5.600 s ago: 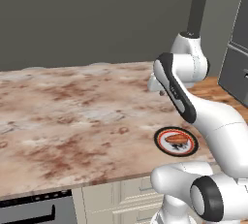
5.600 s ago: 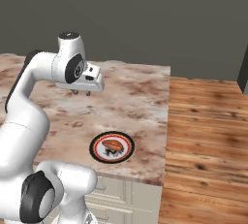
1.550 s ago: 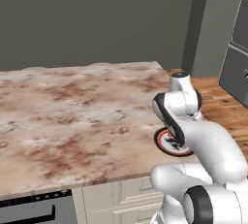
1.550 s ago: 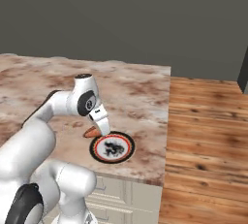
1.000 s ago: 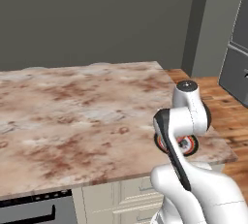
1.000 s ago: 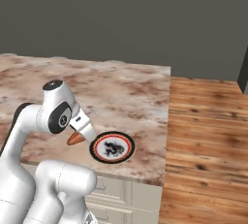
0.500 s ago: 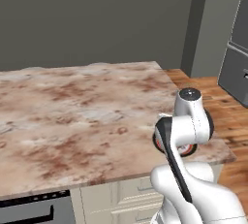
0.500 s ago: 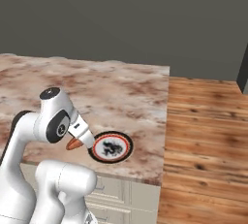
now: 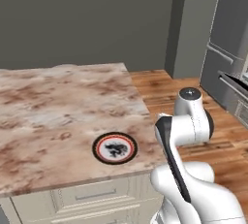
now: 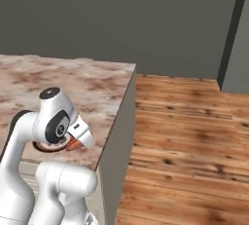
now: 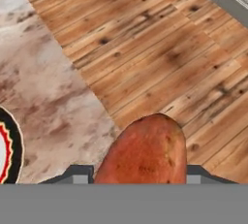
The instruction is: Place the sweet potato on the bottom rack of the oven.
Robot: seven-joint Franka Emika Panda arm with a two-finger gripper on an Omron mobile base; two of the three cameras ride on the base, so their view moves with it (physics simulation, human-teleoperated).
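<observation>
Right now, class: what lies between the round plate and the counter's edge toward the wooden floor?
Only bare marbled counter lies between the plate and that edge, in the left base view.

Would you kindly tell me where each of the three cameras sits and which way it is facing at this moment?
Left base view: behind the arm on its left, looking forward and down at the marble counter and the plate; the white arm rises at lower right.
Right base view: behind the arm on its right, looking over the counter's end and the wood floor; the arm rises at lower left, the gripper shut on the sweet potato.
Hand view: on the hand, looking along the gripper at the sweet potato, with floor beyond.
Shared: counter and plate show in all three views.
</observation>
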